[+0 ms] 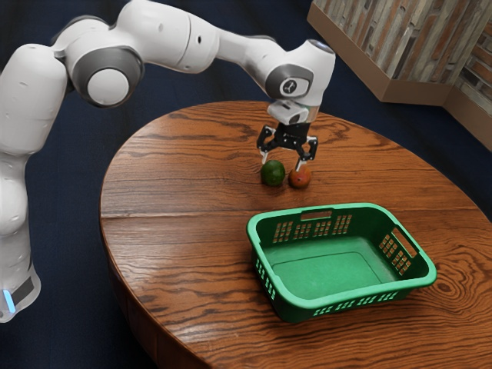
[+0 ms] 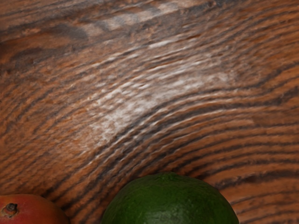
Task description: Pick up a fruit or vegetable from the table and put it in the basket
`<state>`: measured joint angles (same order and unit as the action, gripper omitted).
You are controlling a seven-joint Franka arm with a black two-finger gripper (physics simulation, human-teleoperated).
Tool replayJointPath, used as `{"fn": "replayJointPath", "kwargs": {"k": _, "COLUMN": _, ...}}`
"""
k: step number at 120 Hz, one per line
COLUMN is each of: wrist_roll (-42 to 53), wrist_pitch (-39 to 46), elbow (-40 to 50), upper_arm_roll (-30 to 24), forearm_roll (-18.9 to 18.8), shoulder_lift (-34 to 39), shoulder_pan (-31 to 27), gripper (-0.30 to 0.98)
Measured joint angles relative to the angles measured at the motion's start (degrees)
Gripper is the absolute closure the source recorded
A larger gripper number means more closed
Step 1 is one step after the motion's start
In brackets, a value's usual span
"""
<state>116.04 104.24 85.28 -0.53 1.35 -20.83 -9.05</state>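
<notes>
The claw (image 1: pixel 283 162) hangs spread above the green fruit (image 1: pixel 273 174), upper middle of the exterior view. Centre over it, keeping the right-hand fingertip clear of the red fruit (image 1: pixel 300 178) beside it, then lower straight and squeeze gently.

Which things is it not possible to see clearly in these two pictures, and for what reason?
- Green fruit: its lower part is cut off by the wrist view's lower edge.
- Red fruit: partly cut off at the wrist view's lower-left corner.
- Contact between gripper and fruits: too small to judge in the exterior view.
- Basket: its near wall's inner face is hidden behind the near rim, exterior view.
</notes>
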Motion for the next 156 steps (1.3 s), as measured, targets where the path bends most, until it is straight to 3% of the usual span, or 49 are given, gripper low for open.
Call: {"fn": "replayJointPath", "kwargs": {"k": 156, "wrist_roll": 0.26, "wrist_pitch": 0.61, "elbow": 2.59, "upper_arm_roll": 1.68, "forearm_roll": 0.05, "shoulder_lift": -1.63, "shoulder_pan": -0.44, "gripper": 0.0}}
